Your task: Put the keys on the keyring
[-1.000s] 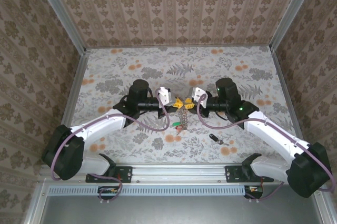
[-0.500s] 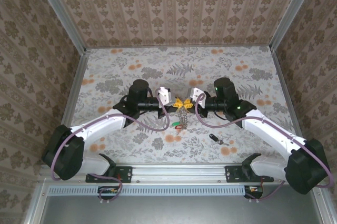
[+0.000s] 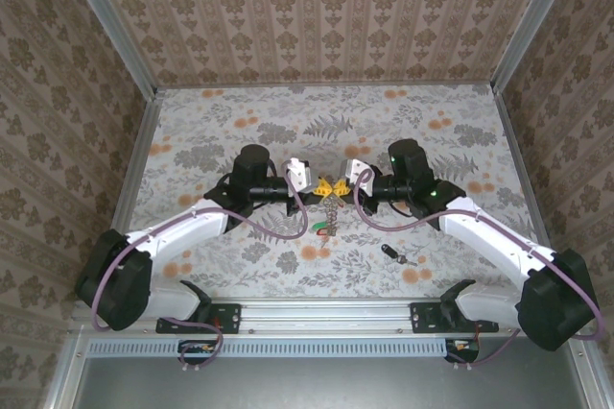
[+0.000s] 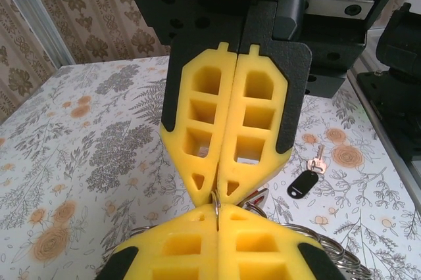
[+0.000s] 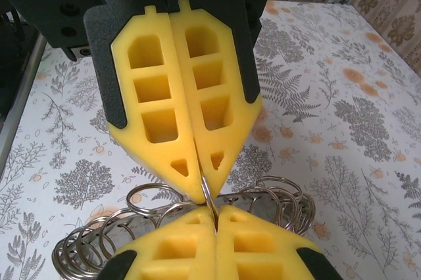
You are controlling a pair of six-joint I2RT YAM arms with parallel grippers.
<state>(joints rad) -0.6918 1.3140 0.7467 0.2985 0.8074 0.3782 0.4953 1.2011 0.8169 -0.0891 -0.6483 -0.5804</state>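
We find left claw (image 3: pixel 321 189) and right claw (image 3: pixel 340 188) both clamped tip-to-tip on the keyring (image 3: pixel 331 209); black key (image 3: pixel 389 253) lies lower right, nearer the right arm (image 3: pixel 480 231).

left arm (image 3: pixel 182 227) runs from its base at the near left, up and inward. right arm (image 3: pixel 494 241) mirrors it from the near right. wrists level, facing each other at mid-scene — tip to tip.

left end effector (image 3: pixel 318 191): yellow fingers (image 5: pixel 158 102) pressed flat together, no gap along the seam.

right end effector (image 3: pixel 341 188): the same, fingers (image 4: pixel 263 109) closed tight.

tips of the two nearly touching — each pair nips the same thin wire loop of the keyring (image 5: pixel 279 198).
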